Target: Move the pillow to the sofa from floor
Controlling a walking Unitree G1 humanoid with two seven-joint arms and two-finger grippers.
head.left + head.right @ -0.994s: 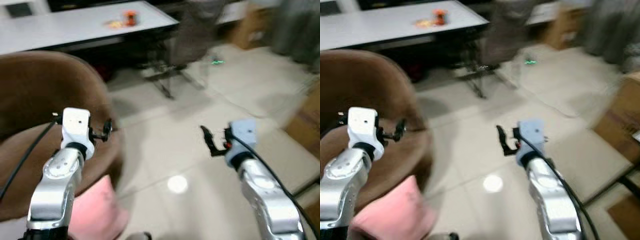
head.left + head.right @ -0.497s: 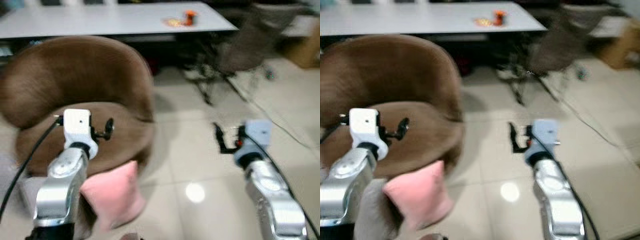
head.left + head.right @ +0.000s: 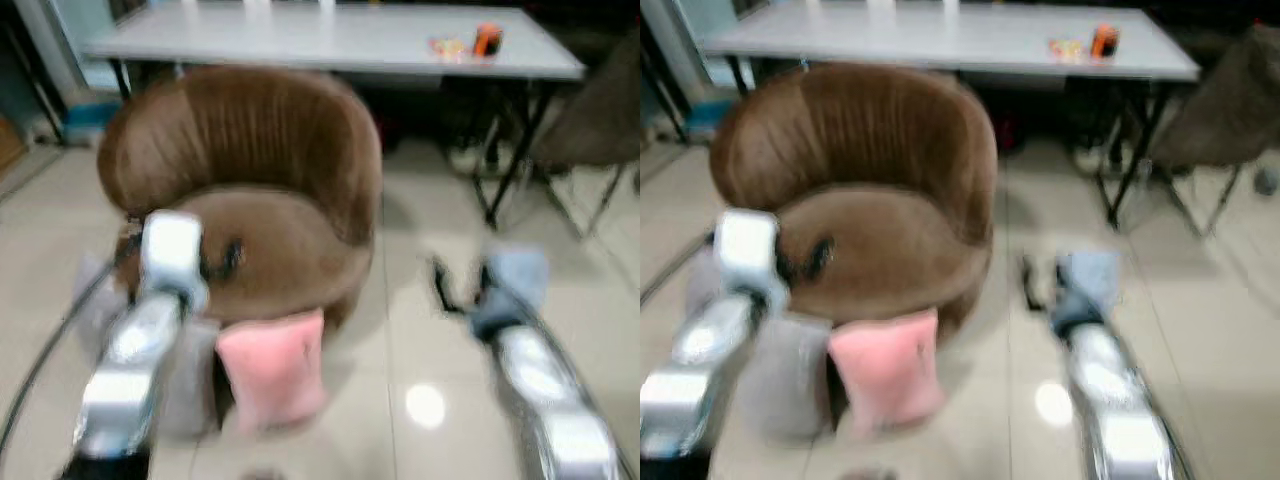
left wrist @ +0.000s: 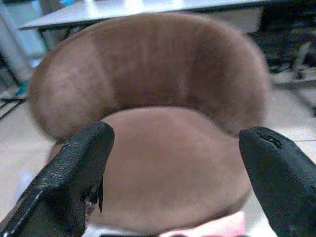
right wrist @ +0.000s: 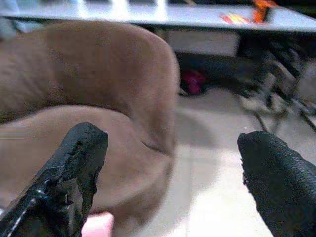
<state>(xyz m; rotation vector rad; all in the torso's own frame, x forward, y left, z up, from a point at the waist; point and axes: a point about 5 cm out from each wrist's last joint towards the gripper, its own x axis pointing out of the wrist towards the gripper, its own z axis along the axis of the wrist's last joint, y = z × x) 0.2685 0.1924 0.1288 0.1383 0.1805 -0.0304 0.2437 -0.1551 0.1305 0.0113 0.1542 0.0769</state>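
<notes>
Soft pink pillow (image 3: pixel 272 365) leans against the brown sofa (image 3: pixel 250 200); both pincers gape wide, empty.

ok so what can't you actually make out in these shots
- Small orange object on the long grey table: too small and blurred in the eye views to identify.
- Pale grey thing beside the pink square pillow: blurred and partly behind the left arm.
- Lower part of the pillow: cut off by the picture edge in the left wrist view.
- Front base of the round brown velvet armchair: hidden by the pillow leaning against it.
</notes>
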